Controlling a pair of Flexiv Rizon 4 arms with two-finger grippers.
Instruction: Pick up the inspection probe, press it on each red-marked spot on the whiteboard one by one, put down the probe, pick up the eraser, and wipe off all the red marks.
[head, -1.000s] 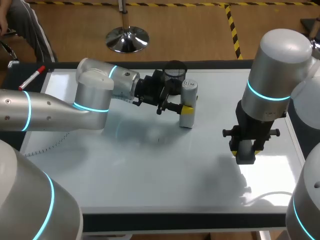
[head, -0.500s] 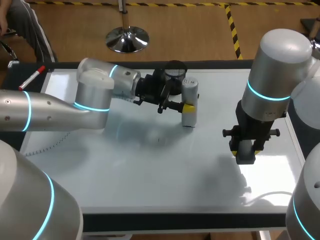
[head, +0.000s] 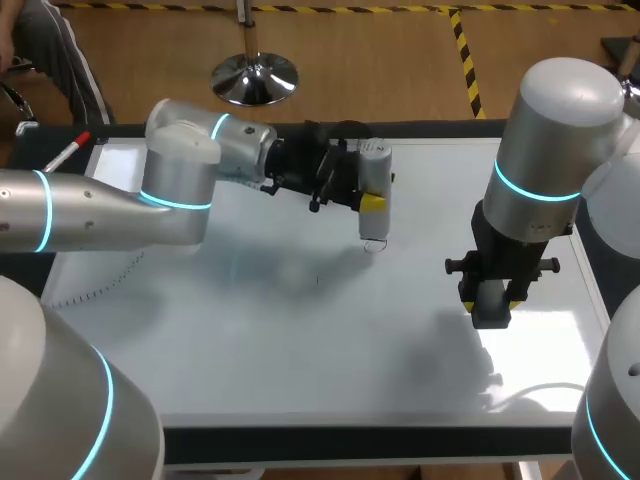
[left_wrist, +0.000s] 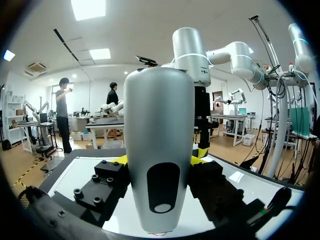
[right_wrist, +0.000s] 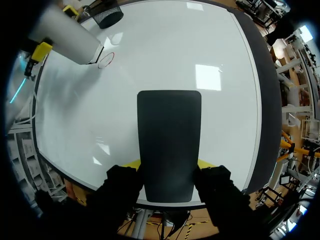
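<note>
Left arm: enters from the left and reaches across the far half of the whiteboard (head: 300, 350) to about its middle.
Left gripper (head: 372, 201): clamped on the inspection probe (head: 373, 175), one yellow tip on each side of the body, as the left wrist view confirms.
Inspection probe: a silver-grey cylinder held nearly upright, with its lower end pointing down at the board.
Red mark (right_wrist: 105, 60): a small red circle on the far part of the board, just beside the probe's lower end. Contact between probe and board cannot be determined.
Right arm: enters from the right and hangs over the right half of the board, well apart from the left gripper.
Right gripper (head: 490, 300): closed on the eraser (head: 490, 314), with yellow tips against both long sides.
Eraser: a dark rectangular block pointing down at the board. It is not touching the surface.
Pen cup (head: 350, 133): a black mesh cup at the far edge, partly hidden behind the left gripper.
Marker (head: 65, 156): a white body with a red cap, at the far left corner.
</note>
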